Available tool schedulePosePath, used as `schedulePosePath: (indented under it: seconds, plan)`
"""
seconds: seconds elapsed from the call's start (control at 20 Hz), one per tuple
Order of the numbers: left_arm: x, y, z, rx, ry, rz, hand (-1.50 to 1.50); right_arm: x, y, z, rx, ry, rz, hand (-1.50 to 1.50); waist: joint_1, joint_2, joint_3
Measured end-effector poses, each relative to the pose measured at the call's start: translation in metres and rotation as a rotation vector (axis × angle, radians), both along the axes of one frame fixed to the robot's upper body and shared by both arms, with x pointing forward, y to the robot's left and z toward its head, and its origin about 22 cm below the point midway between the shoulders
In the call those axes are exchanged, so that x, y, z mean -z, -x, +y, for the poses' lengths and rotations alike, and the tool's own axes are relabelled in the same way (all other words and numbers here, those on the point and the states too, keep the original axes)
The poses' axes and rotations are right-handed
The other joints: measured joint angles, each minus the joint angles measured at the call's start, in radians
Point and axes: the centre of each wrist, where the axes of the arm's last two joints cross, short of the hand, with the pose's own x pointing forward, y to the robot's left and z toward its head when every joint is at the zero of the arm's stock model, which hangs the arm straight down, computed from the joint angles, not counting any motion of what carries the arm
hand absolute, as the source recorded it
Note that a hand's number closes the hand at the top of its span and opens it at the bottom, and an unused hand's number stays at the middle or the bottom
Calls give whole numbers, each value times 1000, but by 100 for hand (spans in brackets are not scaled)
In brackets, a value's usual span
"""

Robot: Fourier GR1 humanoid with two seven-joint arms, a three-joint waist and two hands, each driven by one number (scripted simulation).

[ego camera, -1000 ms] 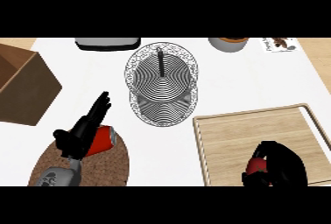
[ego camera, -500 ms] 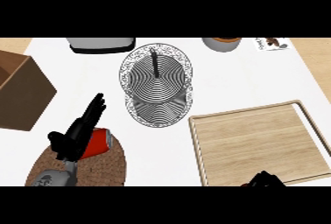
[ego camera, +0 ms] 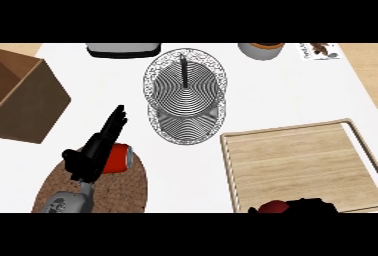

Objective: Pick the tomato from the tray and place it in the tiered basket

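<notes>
The tomato (ego camera: 274, 206) shows only as a red sliver at the view's lower edge, at the near rim of the wooden tray (ego camera: 295, 160); it is too far hidden to tell any long axis or which way it points. The right robot hand (ego camera: 308, 206) is a dark mass touching the tomato's right side, and whether it is clenched round the tomato cannot be told. The left robot hand (ego camera: 100, 145) is released, its fingers straight and slanting toward the upper right, lying over a red can (ego camera: 118, 158) that rests on its side on a round woven mat (ego camera: 122, 187). The wire tiered basket (ego camera: 184, 95) stands up and to the left of the tray, just beside its far left corner. White worktop (ego camera: 295, 85) lies bare between basket and tray and to the basket's right. A brown box (ego camera: 29, 95) sits at the left edge.
</notes>
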Motion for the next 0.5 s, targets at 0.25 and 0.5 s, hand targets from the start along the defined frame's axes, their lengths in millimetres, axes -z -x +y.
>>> schedulePosePath:
  seconds: [0.25,0.5]
  plan:
    - [-5,-5,-2,20,2,1,0,-21,-5,5,-20,17,-103,150,22,8,-1]
    - [-7,-7,-10,50,0,-8,0,-33,-26,7,-25,10,-154,150,43,16,-1]
